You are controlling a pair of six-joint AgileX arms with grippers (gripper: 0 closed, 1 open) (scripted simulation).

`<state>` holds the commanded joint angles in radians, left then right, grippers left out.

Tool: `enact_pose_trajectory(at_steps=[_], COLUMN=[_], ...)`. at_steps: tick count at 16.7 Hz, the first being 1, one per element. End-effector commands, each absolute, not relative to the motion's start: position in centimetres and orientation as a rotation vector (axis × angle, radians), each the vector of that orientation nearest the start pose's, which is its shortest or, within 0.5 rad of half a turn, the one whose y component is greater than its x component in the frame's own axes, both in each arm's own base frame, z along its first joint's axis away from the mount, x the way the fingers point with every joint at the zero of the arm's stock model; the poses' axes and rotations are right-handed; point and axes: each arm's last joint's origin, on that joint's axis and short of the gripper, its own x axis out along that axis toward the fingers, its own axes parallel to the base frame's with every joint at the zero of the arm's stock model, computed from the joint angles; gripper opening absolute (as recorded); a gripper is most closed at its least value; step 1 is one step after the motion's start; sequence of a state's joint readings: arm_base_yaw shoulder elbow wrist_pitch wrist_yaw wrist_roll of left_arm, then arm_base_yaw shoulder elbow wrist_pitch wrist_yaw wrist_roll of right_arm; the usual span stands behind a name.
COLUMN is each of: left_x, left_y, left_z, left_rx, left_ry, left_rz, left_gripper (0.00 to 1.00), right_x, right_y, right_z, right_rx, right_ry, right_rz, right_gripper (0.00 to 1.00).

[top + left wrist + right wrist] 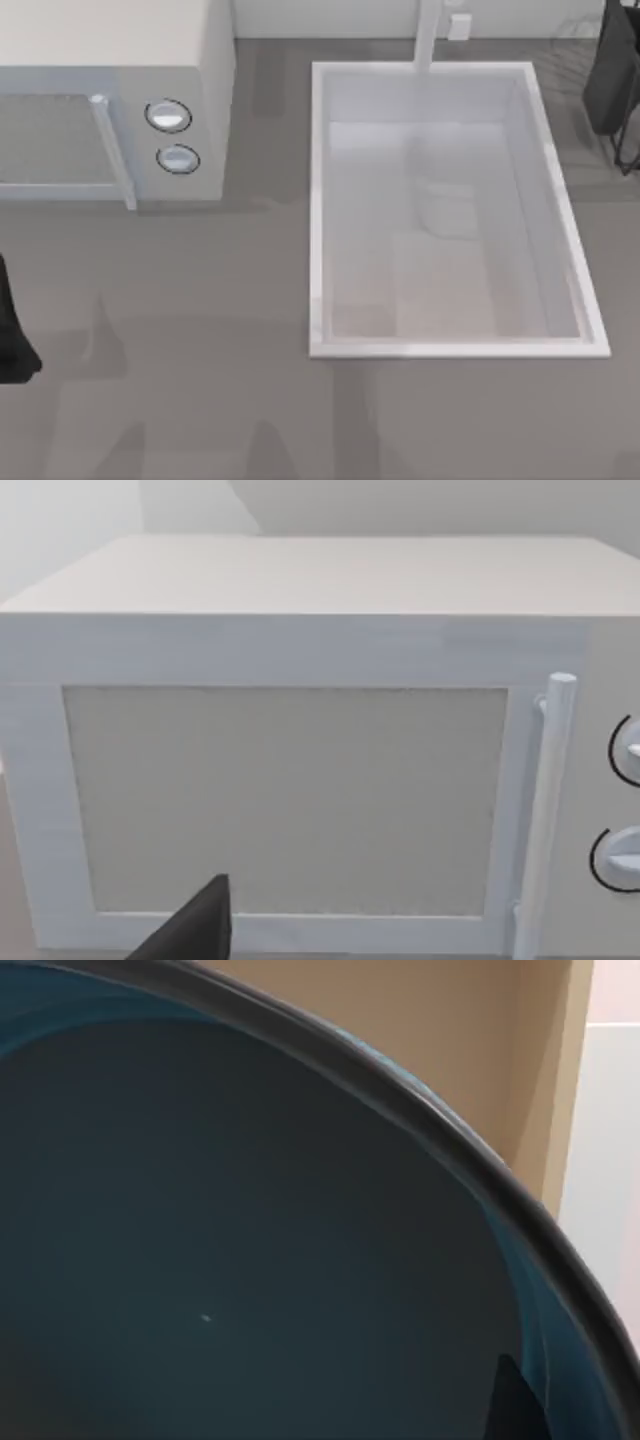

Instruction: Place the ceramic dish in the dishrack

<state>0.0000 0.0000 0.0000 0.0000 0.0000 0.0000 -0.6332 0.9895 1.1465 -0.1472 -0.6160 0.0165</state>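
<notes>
1. The ceramic dish [230, 1260] sits right up against the right wrist camera: its dark blue hollow covers most of that frame, and its rim curves from the upper left down to the lower right. A thing this close to the wrist is most likely being carried, held at the rim so the bowl hangs clear.
2. A small dark wedge at the lower right of that frame may be a finger of the right claw; whether it grips the dish I cannot tell.
3. In the top view, the right arm [612, 75] is out of view; at the upper right edge are a dark shape and thin wire lines that could be the dishrack [585, 45], though the view is too poor to be sure.
4. The sink [318, 200], white and rectangular, fills the centre right of the top view and holds nothing.
5. The left arm [12, 335] waits at the left edge, parked out of the way. Its wrist camera faces the microwave [300, 800], and the claw's state cannot be told.
6. Judged from this, the dish is away from the rack, not yet set in.
</notes>
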Motion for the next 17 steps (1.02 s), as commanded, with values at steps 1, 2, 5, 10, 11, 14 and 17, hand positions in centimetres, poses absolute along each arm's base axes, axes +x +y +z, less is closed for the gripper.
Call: enact_pose_trajectory(at_steps=[1, 2, 5, 10, 11, 14, 17], left_x=[10.6, 10.6, 10.6, 10.6, 10.6, 10.6, 10.6], left_y=[-0.1, -0.1, -0.1, -0.1, -0.1, -0.1, -0.1], left_z=[16.0, 16.0, 16.0, 16.0, 16.0, 16.0, 16.0], left_rx=[0.0, 0.0, 0.0, 0.0, 0.0, 0.0, 0.0], left_ry=[0.0, 0.0, 0.0, 0.0, 0.0, 0.0, 0.0], left_rz=[0.0, 0.0, 0.0, 0.0, 0.0, 0.0, 0.0], left_gripper=[1.0, 1.0, 1.0, 1.0, 1.0, 1.0, 1.0], right_x=[17.9, 17.9, 18.4, 24.3, 26.1, 31.2, 35.1], right_y=[-10.6, -10.6, -10.7, -13.0, -13.5, -14.0, -13.1], right_z=[41.9, 41.9, 41.8, 38.8, 37.6, 32.9, 27.9], right_rx=[0.0, 0.0, 0.003, 0.005, 0.003, -0.005, -0.011], right_ry=[0.0, 0.0, 0.002, 0.007, 0.005, -0.006, -0.019], right_rz=[-0.01, -0.01, -0.008, -0.01, -0.011, -0.012, -0.011], right_gripper=[0.0, 0.0, 0.0, 0.0, 0.0, 0.0, 0.0])
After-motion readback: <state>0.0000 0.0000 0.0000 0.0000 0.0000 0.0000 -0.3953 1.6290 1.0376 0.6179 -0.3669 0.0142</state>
